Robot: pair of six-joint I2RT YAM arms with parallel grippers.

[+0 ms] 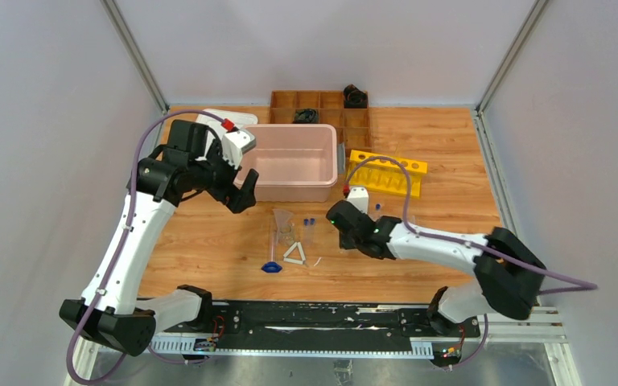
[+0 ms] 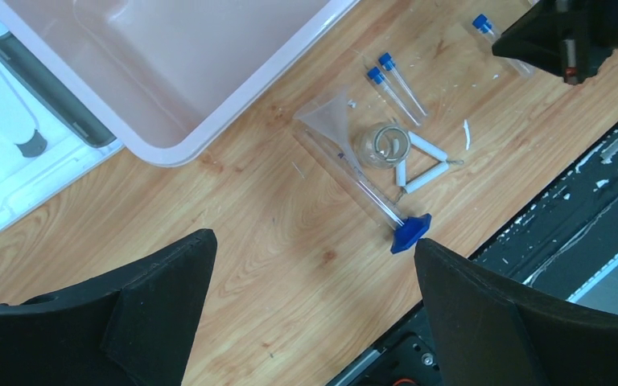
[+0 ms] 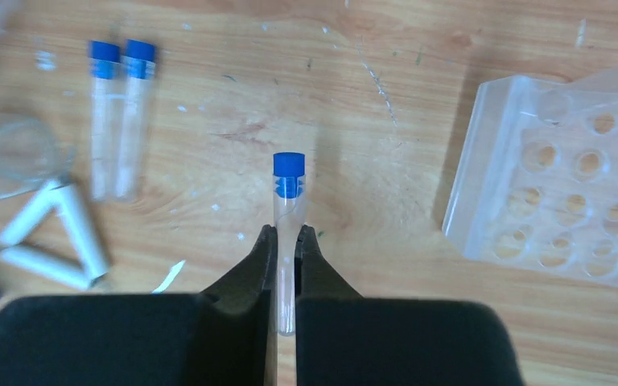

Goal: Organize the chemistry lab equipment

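Right gripper (image 3: 287, 234) clenched on a blue-capped tube (image 3: 289, 193); left gripper (image 2: 314, 281) spread wide over the table (image 1: 451, 161).

In the right wrist view the two fingers pinch the tube's clear body at lower centre, and its blue cap points toward the top of the frame. Two more capped tubes (image 3: 121, 121) lie side by side at upper left. The white triangle (image 3: 48, 237) lies at lower left, and the clear tube rack (image 3: 563, 185) sits at the right edge, apart from the held tube. In the left wrist view the black fingers (image 2: 153, 297) stand well apart along the bottom. The glass funnel (image 2: 331, 117) lies on the wood at centre, just beside the triangle. The blue piece (image 2: 411, 232) sits below and to the right of the funnel. The pink bin (image 2: 209, 80) fills the upper left.
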